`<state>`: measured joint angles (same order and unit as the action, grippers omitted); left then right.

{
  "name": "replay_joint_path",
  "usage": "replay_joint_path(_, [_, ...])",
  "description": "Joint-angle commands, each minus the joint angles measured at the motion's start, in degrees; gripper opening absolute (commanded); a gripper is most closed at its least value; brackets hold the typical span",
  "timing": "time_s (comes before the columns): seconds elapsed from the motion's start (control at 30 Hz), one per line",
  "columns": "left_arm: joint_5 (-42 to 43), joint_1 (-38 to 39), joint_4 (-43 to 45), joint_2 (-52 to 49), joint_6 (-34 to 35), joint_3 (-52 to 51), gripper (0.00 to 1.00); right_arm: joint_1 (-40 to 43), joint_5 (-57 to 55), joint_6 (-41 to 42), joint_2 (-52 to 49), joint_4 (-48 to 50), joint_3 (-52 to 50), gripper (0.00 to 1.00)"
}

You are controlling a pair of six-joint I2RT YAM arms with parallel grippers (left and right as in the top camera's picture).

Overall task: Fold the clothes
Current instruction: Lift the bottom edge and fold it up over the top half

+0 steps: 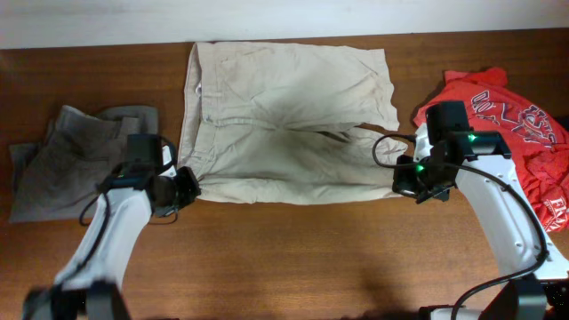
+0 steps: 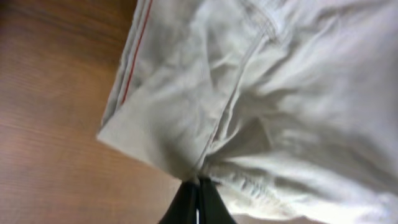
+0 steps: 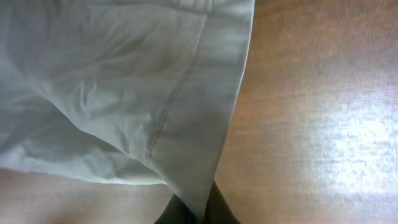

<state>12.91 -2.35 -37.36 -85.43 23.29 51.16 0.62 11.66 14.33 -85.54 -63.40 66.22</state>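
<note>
— Left gripper (image 1: pixel 191 185) and right gripper (image 1: pixel 400 178): how do they stand?

— Both are pinched tight on cloth. In the left wrist view the dark fingers (image 2: pixel 214 208) meet on the near waistband corner of the shorts (image 1: pixel 284 116). In the right wrist view the fingers (image 3: pixel 224 211) nip the near corner of a leg hem, with the fabric caught between them.

— And the biggest thing in sight?

— A brown wooden table (image 1: pixel 293 258) lies under everything. The shorts are pale beige and lie on its far middle part, their near edge lifted. Their waistband is toward the left arm and their leg openings toward the right arm. Their near edge runs between the two grippers.

— What lies around the shorts?

— Off their leg end, past the right arm, a crumpled red T-shirt (image 1: pixel 524 133) with white lettering. Off their waistband end, close by, a rumpled heap of darker grey shorts (image 1: pixel 71 160).

— Anything smaller?

— A thin red stripe (image 2: pixel 134 56) runs along the inside of the waistband edge in the left wrist view. A stitched seam (image 3: pixel 168 106) runs along the hem in the right wrist view. Small green lights (image 1: pixel 469 138) glow on the right arm, just off the shorts' near leg corner.
</note>
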Motion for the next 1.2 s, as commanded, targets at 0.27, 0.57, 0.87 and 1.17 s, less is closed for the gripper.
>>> replay_joint_path(0.27, [-4.44,3.10,-18.69,30.18,-6.49,6.12,0.01,0.13,2.34,-0.50,9.64,-10.36,0.61,0.04])
replay_joint_path(0.57, [-6.75,3.10,-14.32,34.51,-8.90,6.16,0.01,0.13,5.11,2.69,18.67,-2.80,1.42,0.04])
replay_joint_path(0.87, [-8.20,3.06,10.49,11.26,-11.28,6.23,0.01,0.15,5.31,3.32,7.39,23.80,1.42,0.04])
replay_joint_path(1.17, [-6.25,3.06,27.12,-5.62,-11.41,8.31,0.01,0.15,6.36,3.80,-8.74,43.43,1.42,0.04])
